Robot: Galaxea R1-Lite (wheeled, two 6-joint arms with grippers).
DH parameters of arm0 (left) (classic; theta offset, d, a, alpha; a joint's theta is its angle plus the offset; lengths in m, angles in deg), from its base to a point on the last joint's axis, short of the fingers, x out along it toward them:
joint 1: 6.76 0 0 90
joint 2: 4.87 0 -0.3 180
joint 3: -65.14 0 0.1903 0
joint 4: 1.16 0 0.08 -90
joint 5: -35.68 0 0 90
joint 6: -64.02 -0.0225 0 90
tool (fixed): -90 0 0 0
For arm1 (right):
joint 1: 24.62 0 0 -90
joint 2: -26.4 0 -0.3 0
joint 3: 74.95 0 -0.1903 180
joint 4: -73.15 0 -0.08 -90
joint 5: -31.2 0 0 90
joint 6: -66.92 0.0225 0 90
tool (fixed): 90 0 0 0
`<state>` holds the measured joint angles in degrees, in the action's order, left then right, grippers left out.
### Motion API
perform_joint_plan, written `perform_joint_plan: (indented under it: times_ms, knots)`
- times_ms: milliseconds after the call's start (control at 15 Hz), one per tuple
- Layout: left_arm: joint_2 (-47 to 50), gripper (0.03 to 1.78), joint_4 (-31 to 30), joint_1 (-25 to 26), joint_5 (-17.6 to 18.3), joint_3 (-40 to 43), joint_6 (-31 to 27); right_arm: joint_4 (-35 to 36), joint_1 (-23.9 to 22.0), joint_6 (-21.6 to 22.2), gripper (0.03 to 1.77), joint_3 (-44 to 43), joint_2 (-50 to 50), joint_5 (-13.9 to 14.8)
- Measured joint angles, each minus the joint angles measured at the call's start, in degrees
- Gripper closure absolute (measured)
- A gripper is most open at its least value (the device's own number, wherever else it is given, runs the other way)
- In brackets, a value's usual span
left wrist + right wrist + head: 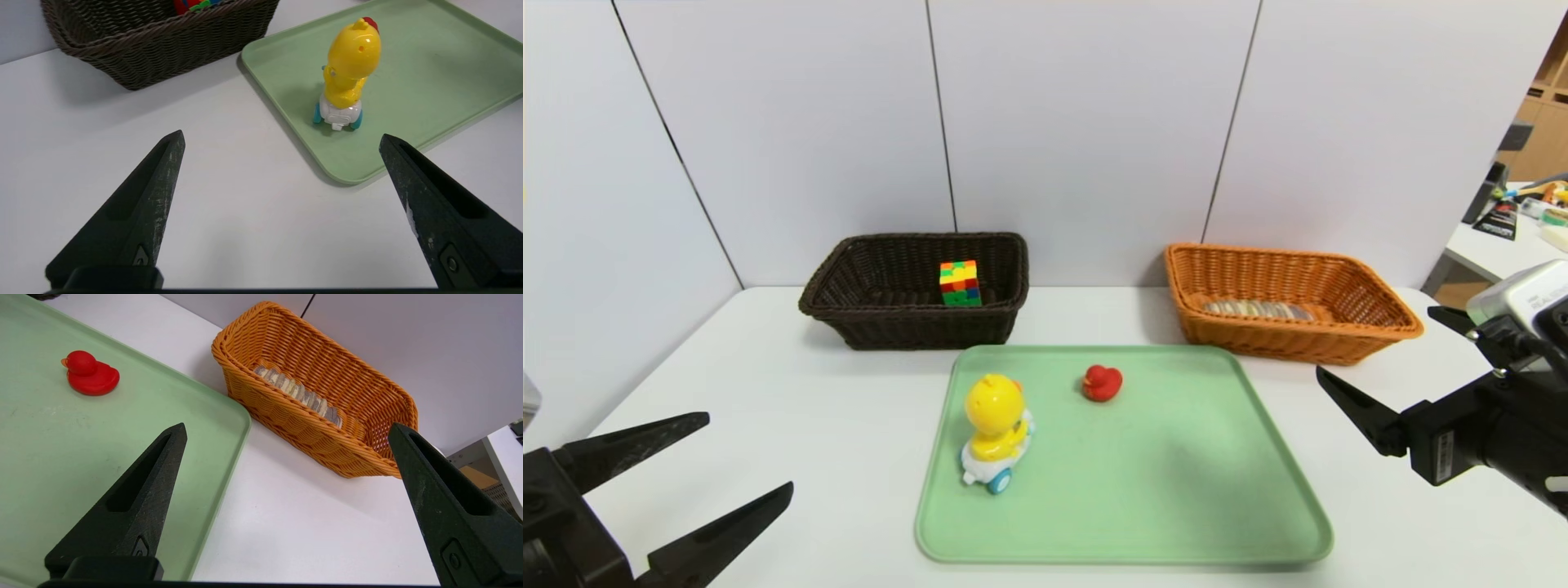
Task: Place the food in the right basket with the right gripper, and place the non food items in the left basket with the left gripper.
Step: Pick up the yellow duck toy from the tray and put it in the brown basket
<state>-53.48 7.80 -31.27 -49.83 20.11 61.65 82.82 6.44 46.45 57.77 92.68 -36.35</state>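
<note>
Loaf (1258, 309) lies in the orange basket (1298, 336); near wall hides its lower side from me. Cube (961, 283) sits in the dark basket (923, 327), toward its right end, bottom edge partly behind the rim; my left wrist view cuts it to a sliver. Still on the green tray (1160, 490): yellow duck toy (996, 416) on its white wheeled base, left side, back to me, face mostly out of sight; small red duck (1102, 383) near the far edge. In the left wrist view the red one is nearly all behind the yellow head. My left gripper (743, 453) hovers left of the tray, wide open, holding nothing, its body cropped by the frame. My right gripper (1376, 351) is wide open too, empty, over the worktop (849, 457) right of the tray, near the orange basket.
</note>
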Motion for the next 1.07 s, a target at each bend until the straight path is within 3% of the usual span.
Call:
perform_joint_plan:
  times_ms: [267,533,667,1067]
  knots:
    - [-7.9,0.12,-3.3,-4.8,-1.9,-0.9,1.6,0.0,0.2,-0.4,0.11,0.3,0.0,-0.2]
    - [-20.6,0.12,-15.7,-12.7,-11.6,-1.5,4.7,0.0,0.6,-0.3,0.11,0.8,-0.4,-0.2]
    - [-26.3,0.12,-21.1,-14.9,-14.6,-2.6,5.1,-0.1,0.9,-0.4,0.11,1.5,-0.7,-0.3]
    - [-35.3,0.12,-22.4,-17.0,-15.2,-5.4,5.5,0.0,1.7,-0.4,0.11,2.1,-1.2,-0.4]
